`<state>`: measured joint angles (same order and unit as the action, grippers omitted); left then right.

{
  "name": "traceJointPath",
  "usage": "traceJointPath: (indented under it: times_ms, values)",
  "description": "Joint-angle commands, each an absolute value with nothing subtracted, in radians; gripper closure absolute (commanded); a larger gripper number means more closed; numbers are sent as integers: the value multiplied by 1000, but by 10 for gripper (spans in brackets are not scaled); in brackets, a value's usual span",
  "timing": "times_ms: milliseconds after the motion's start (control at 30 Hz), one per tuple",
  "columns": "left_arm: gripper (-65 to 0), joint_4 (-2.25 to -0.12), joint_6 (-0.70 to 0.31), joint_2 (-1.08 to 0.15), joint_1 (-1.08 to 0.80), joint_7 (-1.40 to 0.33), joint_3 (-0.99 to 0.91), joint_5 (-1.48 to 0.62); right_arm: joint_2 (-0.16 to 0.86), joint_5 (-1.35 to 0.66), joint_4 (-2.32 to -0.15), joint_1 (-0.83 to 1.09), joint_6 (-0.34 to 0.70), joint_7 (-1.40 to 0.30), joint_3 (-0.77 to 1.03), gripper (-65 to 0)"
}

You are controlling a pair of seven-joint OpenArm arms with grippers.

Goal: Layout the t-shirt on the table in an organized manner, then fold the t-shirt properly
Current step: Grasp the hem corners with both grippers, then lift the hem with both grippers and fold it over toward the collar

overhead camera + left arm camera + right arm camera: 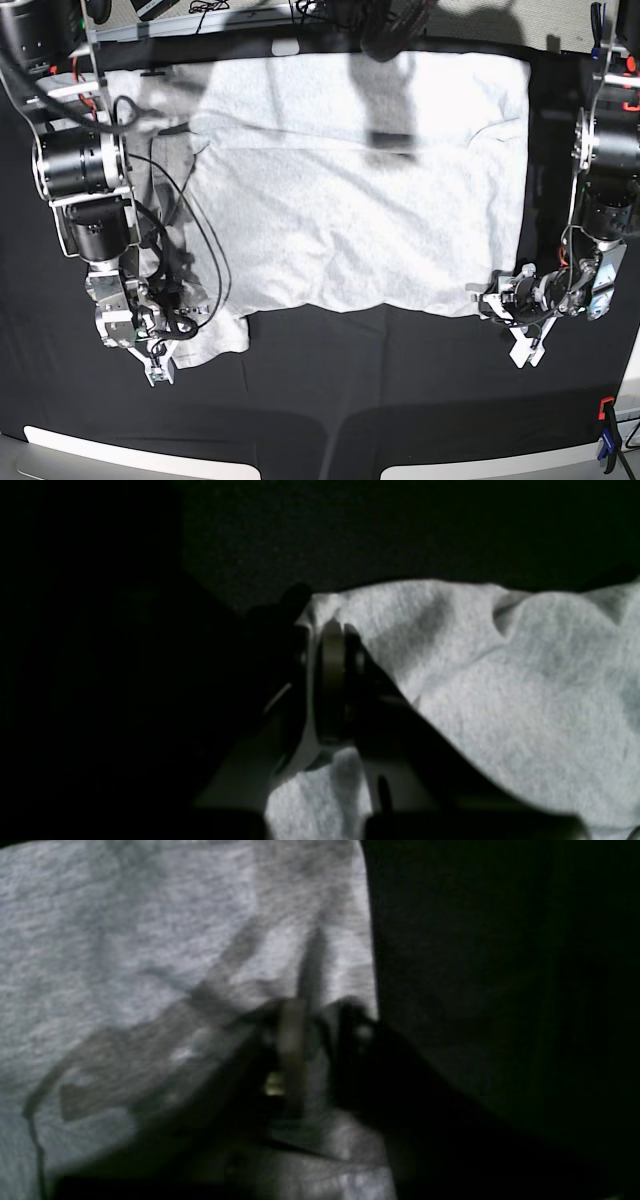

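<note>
A: Starting at the left gripper (327, 630): its fingers (331, 680) are pressed together with a fold of the t-shirt (360, 200) pinched between them, right at the cloth's edge. In the base view that gripper (495, 300) sits at the shirt's near corner on that view's right.

B: And the right gripper (310, 1015)?

A: Blurred in its own wrist view, but its fingers (290, 1050) are still closing on the grey cloth just beside the shirt's edge, with black table (500, 990) next to it. From the base view it (160, 372) is over the near corner on the left, where a flap of cloth sticks out.

B: So how far along is the job?

A: The t-shirt lies spread across the far half of the table (330, 400), mostly flat with light wrinkles, one sleeve bunched under the right arm's cables (200, 270). The layout seems nearly done; no fold is visible yet. By the look of it, one near corner is gripped and the other is about to be, for smoothing or a first fold, and all the folding remains
</note>
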<state>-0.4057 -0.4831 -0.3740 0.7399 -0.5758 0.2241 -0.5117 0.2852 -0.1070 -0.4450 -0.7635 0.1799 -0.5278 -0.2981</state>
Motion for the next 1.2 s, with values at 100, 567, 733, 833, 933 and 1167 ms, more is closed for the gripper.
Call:
traceJointPath:
  times_ms: [100,567,733,833,933,1167]
  values:
    - [0,-421,-491,-383,779,-552,223,-523,294,-65,-479,-806,177,-497,-294,0]
    - [0,-583,-487,-398,739,-606,223,-438,317,2,-830,-676,267,-592,-294,0]
    - [0,-779,-450,-451,615,-618,223,-450,390,2,-1093,-497,277,-625,-294,0]
    - [0,-950,-403,-496,518,-628,223,-473,450,1,-1269,-381,265,-662,-294,0]
    - [0,-1157,-363,-538,416,-684,223,-471,511,3,-1431,-261,237,-683,-294,0]
    - [0,-1628,-220,-570,163,-729,155,-313,618,146,-1737,-7,149,-754,-294,0]
